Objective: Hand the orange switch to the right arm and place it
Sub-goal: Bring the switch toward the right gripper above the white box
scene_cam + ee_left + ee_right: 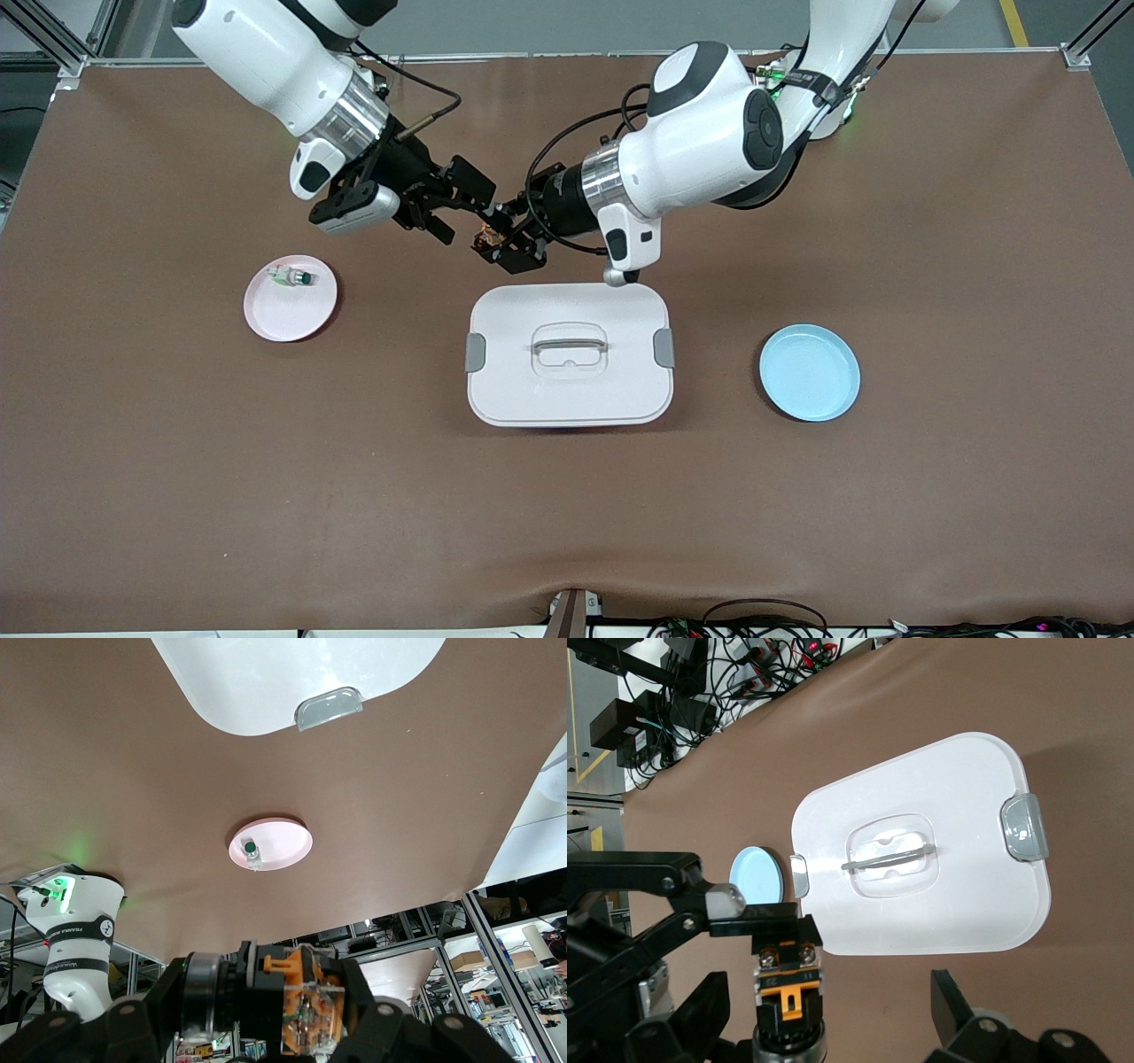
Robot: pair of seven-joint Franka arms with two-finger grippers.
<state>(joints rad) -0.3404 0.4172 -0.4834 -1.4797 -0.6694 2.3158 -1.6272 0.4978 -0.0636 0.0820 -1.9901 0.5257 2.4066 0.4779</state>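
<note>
Partly hidden, orange switch (486, 237) sits clamped in left tool (505, 248).

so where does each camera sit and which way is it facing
Front: high across the table, facing both arms; left gripper holds the orange switch, right gripper open beside it.
Left wrist: on that arm, facing the pink plate and the right arm's base; own fingers show.
Right wrist: faces the white box; own fingers show.
Shared: switch, box.

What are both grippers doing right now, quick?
Left gripper: shut on the orange switch, above the table.
Right gripper: open, fingers either side of the switch, not yet gripping.
</note>
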